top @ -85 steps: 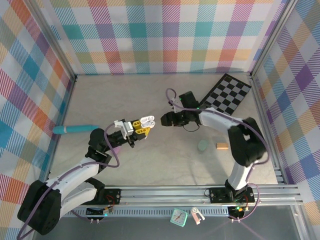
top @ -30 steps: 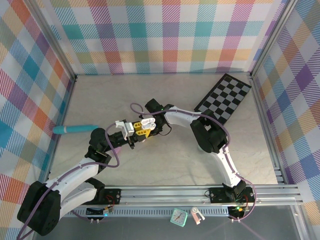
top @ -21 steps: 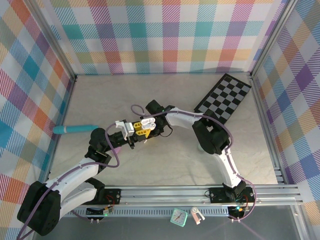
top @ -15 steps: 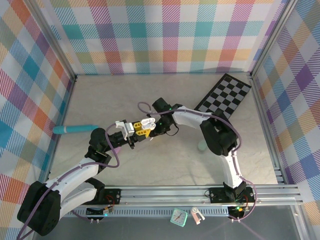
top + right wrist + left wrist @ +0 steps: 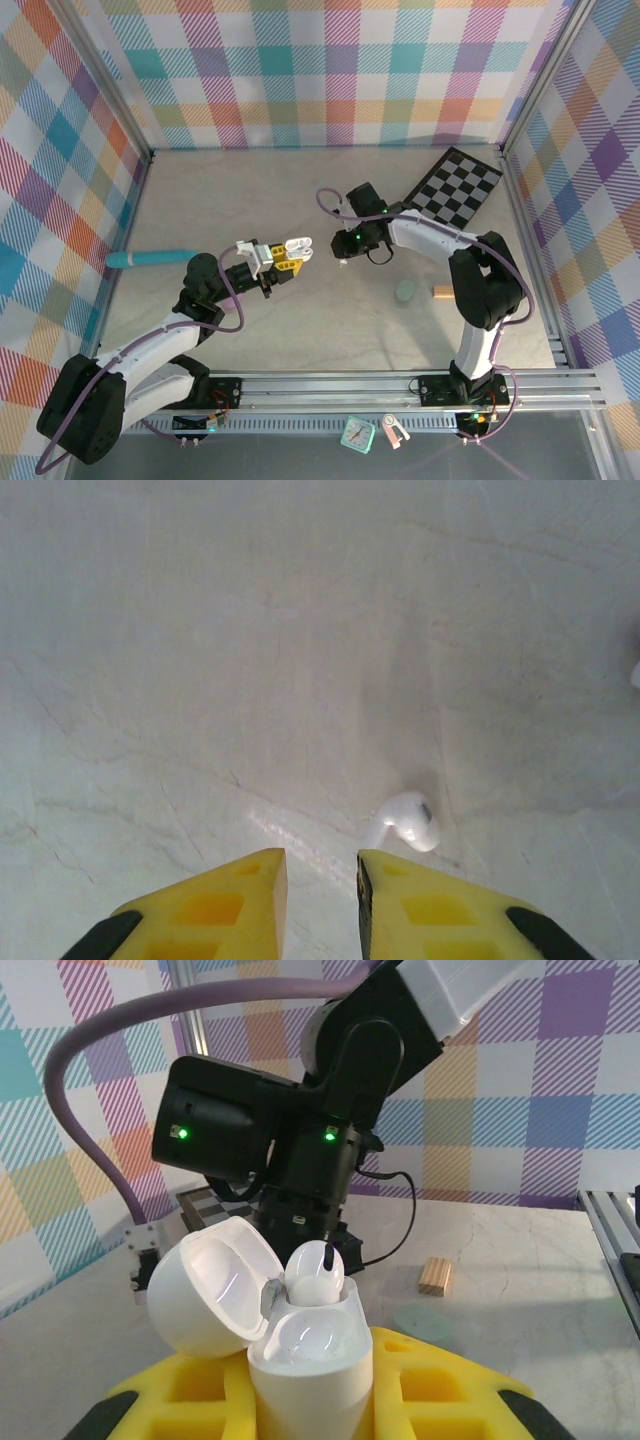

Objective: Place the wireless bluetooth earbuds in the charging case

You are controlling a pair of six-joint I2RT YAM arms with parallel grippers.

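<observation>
1. Looking down on a pale, veined tabletop (image 5: 250, 190), fenced by plaid cloth walls (image 5: 340, 70) and a metal rail (image 5: 400, 382) along the near edge.
2. Noting a checkerboard (image 5: 455, 190) to the right of the right claw (image 5: 341, 250) and farther back. Also noting a green disc (image 5: 404, 292) and a wooden block (image 5: 443, 292) to its right and nearer the bases, and a teal cylinder (image 5: 150, 259) well apart to the left of the left claw (image 5: 288, 255).
3. Clenching the left claw on the base of the open charging case (image 5: 305, 1360), holding it upright above the tabletop with the lid (image 5: 213, 1285) swung back.
4. Finding one white earbud (image 5: 318, 1268) standing in the case's far well, dark tip up.
5. Struggling to tell whether the glossy dome in the near well is another bud or the bare well.
6. Hanging the right claw low over the tabletop, released, its yellow fingers a narrow gap apart and gripping nothing.
7. Spotting a loose earbud (image 5: 408, 822) lying on the tabletop just ahead of that claw's right-hand fingertip, not touching it.
8. Cutting off both claws' fingers at the bottom edge of the wrist views, and blocking much of the wall behind the case with the right arm's dark wrist (image 5: 300, 1150).
</observation>
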